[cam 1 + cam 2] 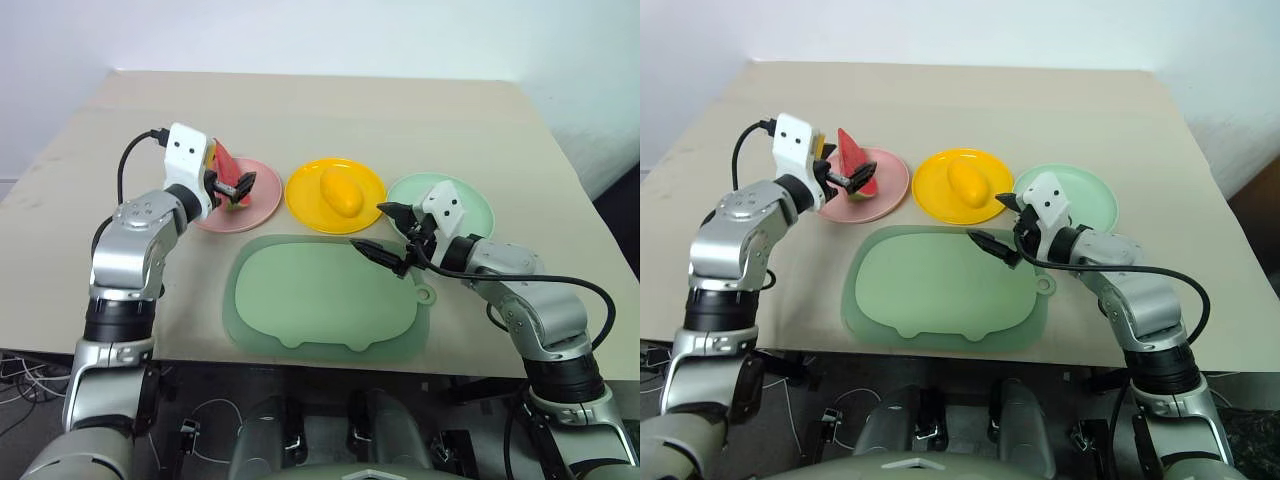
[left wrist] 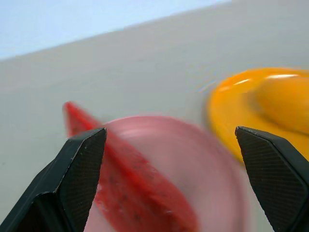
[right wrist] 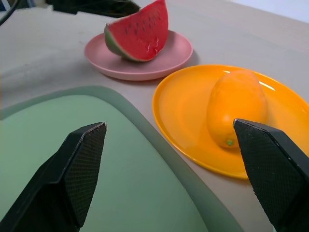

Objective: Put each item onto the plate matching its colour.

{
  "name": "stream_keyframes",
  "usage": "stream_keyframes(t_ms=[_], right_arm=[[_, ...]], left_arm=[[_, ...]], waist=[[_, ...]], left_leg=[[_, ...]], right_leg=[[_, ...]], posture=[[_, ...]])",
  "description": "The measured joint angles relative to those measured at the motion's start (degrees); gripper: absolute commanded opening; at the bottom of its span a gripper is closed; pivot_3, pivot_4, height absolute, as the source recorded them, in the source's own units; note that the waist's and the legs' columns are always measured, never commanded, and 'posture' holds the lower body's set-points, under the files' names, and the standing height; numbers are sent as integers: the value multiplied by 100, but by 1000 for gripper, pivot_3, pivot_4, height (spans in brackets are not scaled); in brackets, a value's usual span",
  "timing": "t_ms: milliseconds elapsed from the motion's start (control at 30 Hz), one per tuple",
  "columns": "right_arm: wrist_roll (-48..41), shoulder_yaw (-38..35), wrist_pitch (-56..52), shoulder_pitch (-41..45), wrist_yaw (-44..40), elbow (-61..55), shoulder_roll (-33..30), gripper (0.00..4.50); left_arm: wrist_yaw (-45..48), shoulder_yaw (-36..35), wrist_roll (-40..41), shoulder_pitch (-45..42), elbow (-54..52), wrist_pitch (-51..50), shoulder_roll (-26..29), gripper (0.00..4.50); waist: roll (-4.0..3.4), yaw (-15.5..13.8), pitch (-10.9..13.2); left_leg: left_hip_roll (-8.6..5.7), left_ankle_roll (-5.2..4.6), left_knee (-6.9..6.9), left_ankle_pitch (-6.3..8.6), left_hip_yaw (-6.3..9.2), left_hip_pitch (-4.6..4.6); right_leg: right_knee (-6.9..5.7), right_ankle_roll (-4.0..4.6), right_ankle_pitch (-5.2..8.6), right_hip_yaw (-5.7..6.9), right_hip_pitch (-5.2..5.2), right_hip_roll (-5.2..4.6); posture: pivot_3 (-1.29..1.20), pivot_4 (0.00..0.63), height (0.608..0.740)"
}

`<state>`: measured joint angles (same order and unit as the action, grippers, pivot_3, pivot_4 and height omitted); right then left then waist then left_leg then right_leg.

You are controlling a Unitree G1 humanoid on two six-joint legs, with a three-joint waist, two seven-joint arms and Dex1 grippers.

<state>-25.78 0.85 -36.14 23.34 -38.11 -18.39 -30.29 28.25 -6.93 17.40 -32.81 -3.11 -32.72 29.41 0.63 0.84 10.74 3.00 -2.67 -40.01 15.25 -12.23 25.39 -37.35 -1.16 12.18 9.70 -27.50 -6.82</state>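
Note:
A red watermelon wedge (image 3: 140, 31) with black seeds and green rind rests on the pink plate (image 3: 169, 53). My left gripper (image 1: 238, 190) hovers open just at the wedge, on the plate's left side, its jaws wide and gripping nothing. The yellow mango (image 1: 341, 192) lies on the yellow plate (image 1: 305, 195) in the middle. The pale mint green plate (image 1: 475, 205) is on the right, partly hidden behind my right wrist. My right gripper (image 1: 370, 225) hangs open over the upper right edge of the mat, pointing toward the yellow plate.
A large pale green pig-shaped mat (image 1: 320, 300) lies in front of the three plates, near the table's front edge. Bare beige tabletop (image 1: 330, 110) stretches behind the plates. Cables trail from both wrists.

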Motion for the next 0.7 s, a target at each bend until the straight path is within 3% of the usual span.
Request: stream_keyframes(t_ms=[300,700], right_arm=[[-532,-529,-164,-511,-135,-426,-216,4500],[-888,-1084,-343,-1114,-171,-598,-522,4500]], left_arm=[[1920,-814,1074,1792,-718,1155,437,4478],[2908,-1037,1329,2594,-391,2030,564,4478]], waist=[[-1,-17,0],[-2,-17,0]], left_leg=[[1,1,1,2,2,0],[1,-10,3,9,3,1]], right_leg=[[13,11,7,0,2,-2],[27,16,17,0,5,-3]], posture=[[0,150,696],[0,150,696]])
